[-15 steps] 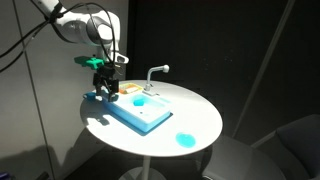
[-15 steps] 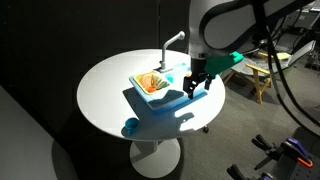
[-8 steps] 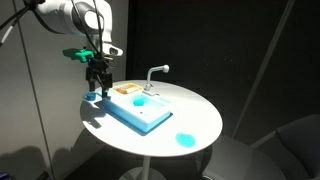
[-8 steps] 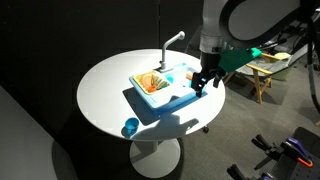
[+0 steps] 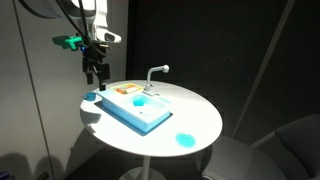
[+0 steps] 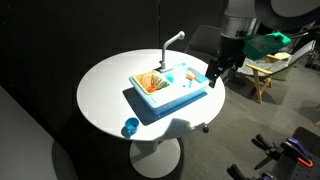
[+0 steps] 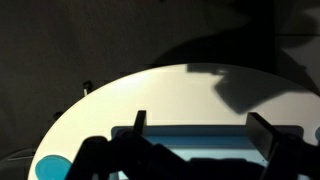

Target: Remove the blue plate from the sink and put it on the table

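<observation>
The blue plate [image 5: 184, 140] lies flat on the round white table [image 5: 205, 110], near the table's edge and apart from the sink; it also shows at the lower left of the wrist view [image 7: 48, 168]. The light-blue sink [image 5: 135, 110] [image 6: 170, 95] [image 7: 190, 135] stands in the middle of the table [image 6: 105, 85], with its white faucet [image 5: 155, 72] [image 6: 170, 42]. My gripper [image 5: 95, 74] [image 6: 213, 80] [image 7: 200, 130] is open and empty. It hangs above the table's edge beside the sink, on the side away from the plate.
An orange-and-white item [image 5: 125, 90] [image 6: 150, 82] lies in the sink's basin. A small blue object [image 5: 91, 97] sits at the table's edge below my gripper. Furniture [image 6: 265, 60] stands beyond the table. The surroundings are dark.
My gripper has risen from the sink's end and moved outward toward the table's edge. The blue plate and the sink have not moved.
</observation>
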Available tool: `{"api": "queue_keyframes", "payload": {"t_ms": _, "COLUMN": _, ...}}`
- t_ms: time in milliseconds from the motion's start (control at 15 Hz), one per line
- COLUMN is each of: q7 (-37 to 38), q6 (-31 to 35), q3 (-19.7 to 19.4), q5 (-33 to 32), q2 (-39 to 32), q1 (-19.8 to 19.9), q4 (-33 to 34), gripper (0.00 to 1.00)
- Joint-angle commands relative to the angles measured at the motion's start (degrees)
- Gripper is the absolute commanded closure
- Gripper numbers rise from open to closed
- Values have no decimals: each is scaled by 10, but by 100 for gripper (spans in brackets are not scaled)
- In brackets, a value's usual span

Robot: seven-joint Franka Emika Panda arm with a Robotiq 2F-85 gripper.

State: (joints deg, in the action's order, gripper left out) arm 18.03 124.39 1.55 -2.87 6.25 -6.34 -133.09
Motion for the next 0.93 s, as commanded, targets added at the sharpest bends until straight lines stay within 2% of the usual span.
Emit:
{"api": "queue_keyframes", "payload": {"t_ms": 0, "q7": 5, "q6": 4, "q3": 13, "q5": -8, "q2": 53, "q1": 18, "q4": -35, "gripper": 0}}
{"api": "queue_keyframes", "payload": {"t_ms": 333, "q7": 2, "q6": 5, "q3": 13, "q5": -7, "q2": 97, "q1": 34, "q4": -48, "gripper": 0}}
{"api": "queue_keyframes", "payload": {"t_ms": 867, "q7": -97, "q6": -39, "q3": -15, "q5": 67, "q2": 127, "q1": 43, "q4": -38, "gripper": 0}}
